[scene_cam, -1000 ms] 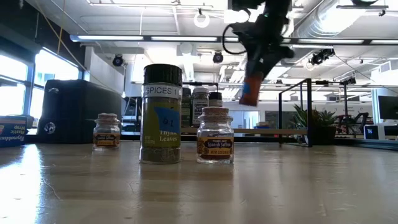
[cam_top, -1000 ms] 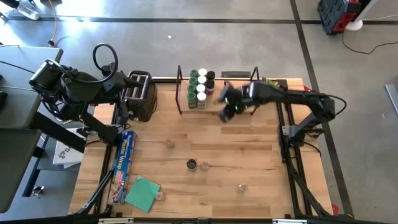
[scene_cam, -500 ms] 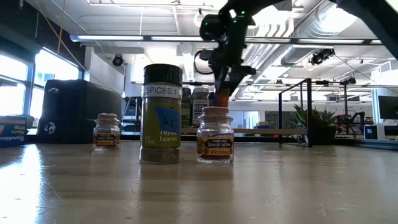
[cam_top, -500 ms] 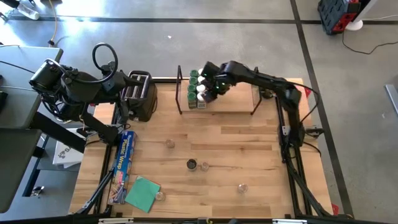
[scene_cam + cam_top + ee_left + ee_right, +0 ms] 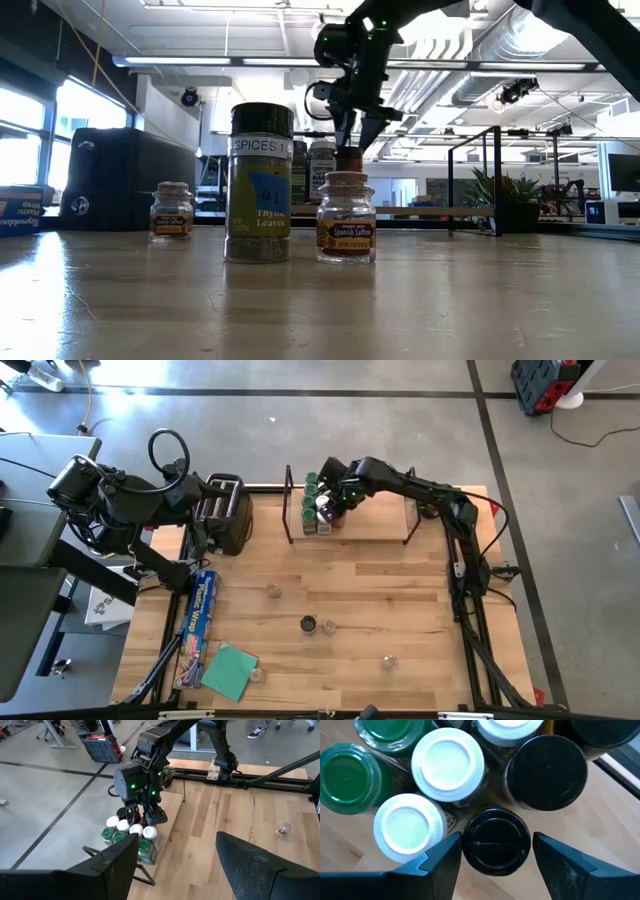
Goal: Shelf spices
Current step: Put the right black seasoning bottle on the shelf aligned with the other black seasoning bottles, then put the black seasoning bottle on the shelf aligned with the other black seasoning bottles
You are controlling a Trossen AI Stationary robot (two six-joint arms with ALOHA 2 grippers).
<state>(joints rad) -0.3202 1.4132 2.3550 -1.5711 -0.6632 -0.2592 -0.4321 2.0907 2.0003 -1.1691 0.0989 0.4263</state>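
Note:
The shelf is a light-wood rack with black end frames at the table's far edge. Several green, white and black-topped spice jars stand clustered at its left end. My right gripper reaches over that cluster, pointing down, opening around a small black-topped jar at the cluster's edge. My left gripper waits open above the toaster at the table's left. Loose jars stand on the table: one, a pair, another and one beside the green cloth. My right gripper is letting go of the black-topped jar, its round lid still between the two fingers. The fingers come from above, pointing down. The jar is upright, next to a white-topped jar and a larger black-topped one; its base is hidden below the lid.
A black-and-silver toaster stands left of the shelf. A plastic-wrap box and a green cloth lie near the left edge. The shelf's right part is bare wood. A potted plant shows beyond the shelf's right frame.
My right gripper has carried the jar from above the shelf's middle toward the table's left, to the jar cluster. The jar has gone from hanging in the air to standing upright beside the other jars.

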